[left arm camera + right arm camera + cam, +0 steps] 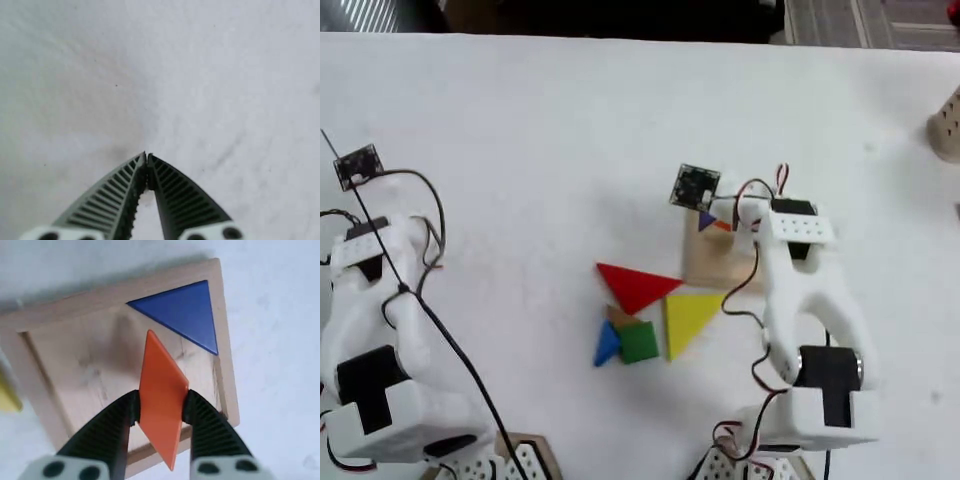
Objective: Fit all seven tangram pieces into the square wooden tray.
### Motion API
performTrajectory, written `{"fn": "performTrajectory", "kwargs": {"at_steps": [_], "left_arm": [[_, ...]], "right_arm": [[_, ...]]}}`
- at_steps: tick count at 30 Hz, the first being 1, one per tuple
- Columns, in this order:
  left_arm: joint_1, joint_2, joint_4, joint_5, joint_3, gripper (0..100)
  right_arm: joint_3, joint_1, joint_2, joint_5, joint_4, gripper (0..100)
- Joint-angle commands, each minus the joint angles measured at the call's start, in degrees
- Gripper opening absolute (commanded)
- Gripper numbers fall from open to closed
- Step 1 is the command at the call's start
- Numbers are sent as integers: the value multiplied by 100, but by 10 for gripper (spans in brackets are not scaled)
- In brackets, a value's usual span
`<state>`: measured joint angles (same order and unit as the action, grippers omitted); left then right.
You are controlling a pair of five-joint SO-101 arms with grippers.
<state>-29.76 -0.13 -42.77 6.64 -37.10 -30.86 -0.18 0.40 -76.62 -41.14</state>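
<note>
Orange parallelogram (161, 390) is gripped by its edges in my right pincer (160, 402) above the square wooden tray (45, 320), where I see a blue triangle (185, 310) seated in one corner, while my left pincer (146, 162) is clenched on nothing over the white counter (225, 75).

White arms (810, 300), blk motors (830, 375), thin blk cables (448, 343) — ribbed tool fingers (120, 190)

In the high view the right arm (808, 300) and its camera board (695, 186) cover much of the wooden tray (715, 262), and the pieces inside it are too small to tell their shape. A beige object (946, 125) is cut off by the edge there. In the right wrist view, the edge cuts off the yellow piece (7, 395).
</note>
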Motion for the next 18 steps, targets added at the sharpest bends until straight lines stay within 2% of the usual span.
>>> {"fn": "performTrajectory", "kwargs": {"at_steps": [1, 7, 14, 16, 18], "left_arm": [[-22, -13, -9, 9, 211, 24], [-22, -13, -9, 9, 211, 24], [-22, -13, -9, 9, 211, 24], [-22, -13, 0, 9, 211, 24], [-22, -13, 0, 9, 211, 24]], "right_arm": [[571, 92, 145, -97, 163, 46], [1530, 321, 796, -88, -549, 214], [2330, 295, 1305, -62, -1420, 223], [2514, 286, 1244, 237, -1648, 222], [2769, 295, 1112, 870, -1895, 214]]}}
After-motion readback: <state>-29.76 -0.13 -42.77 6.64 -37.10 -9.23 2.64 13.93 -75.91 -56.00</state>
